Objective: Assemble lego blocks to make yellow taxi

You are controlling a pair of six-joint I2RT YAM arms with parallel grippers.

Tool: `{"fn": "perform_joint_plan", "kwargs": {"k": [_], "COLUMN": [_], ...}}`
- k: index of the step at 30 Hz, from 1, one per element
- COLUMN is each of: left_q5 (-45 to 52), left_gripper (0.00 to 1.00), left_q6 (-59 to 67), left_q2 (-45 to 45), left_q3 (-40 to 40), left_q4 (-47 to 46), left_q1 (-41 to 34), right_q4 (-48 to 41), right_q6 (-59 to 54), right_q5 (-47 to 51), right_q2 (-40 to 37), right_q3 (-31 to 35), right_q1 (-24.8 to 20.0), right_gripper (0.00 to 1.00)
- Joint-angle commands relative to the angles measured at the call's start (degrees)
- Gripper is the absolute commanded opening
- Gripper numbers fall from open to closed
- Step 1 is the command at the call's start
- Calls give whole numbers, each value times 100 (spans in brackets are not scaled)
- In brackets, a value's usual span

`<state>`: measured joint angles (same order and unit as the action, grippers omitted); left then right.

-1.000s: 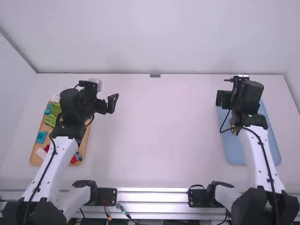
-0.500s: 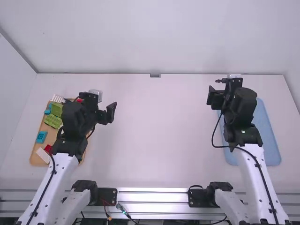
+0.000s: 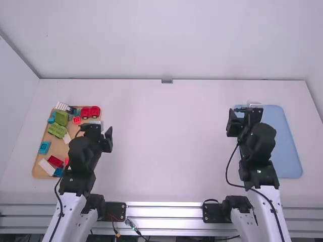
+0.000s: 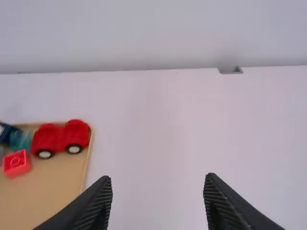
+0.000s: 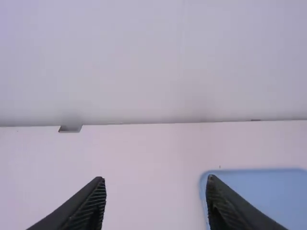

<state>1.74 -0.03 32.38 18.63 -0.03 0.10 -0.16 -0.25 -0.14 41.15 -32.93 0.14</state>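
block tray point(image 3: 58, 147), one; blue tray point(image 3: 287, 151), one

The white, smooth-topped table point(image 3: 171, 143) over there has a tan rectangular tray point(image 3: 59, 147) lying on its left side and a light-blue, round-cornered rectangular tray point(image 3: 285, 146) on its right.

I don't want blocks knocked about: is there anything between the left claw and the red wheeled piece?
Nothing visible blocks the left claw from the red wheeled piece. The tray's rim runs between them, but looks low enough to pass over. The small red block sits off to one side.
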Motion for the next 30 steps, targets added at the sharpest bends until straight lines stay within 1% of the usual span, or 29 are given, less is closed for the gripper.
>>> {"fn": "perform_joint_plan", "kwargs": {"k": [1,3,5,10,14,23,27,30], "left_q5": [-174,-174,-174,-174,-174,-174,-174,-174], "left_gripper": [45,42,35,25,18,4,0,0], "left_q6": [3,3,3,3,3,3,3,3], "left_q2": [-364,-544,-892,-1497,-1887,-2670,-2935,-3095], "left_q3": [-338,-518,-866,-1471,-1860,-1863,-1863,-1863], "left_q4": [3,3,3,3,3,3,3,3], "left_q1": [-10,-10,-10,-10,-10,-10,-10,-10], "right_q4": [16,16,16,16,16,16,16,16], "right_q6": [25,25,25,25,25,25,25,25], "right_q5": [14,14,14,14,14,14,14,14], "right_q2": [-357,-541,-906,-1569,-2015,-2931,-3248,-3442], "right_q3": [337,521,887,1550,1995,2911,3229,3293], "right_q1": [-14,-14,-14,-14,-14,-14,-14,-14], "right_gripper": [47,43,37,26,18,2,0,0]}}
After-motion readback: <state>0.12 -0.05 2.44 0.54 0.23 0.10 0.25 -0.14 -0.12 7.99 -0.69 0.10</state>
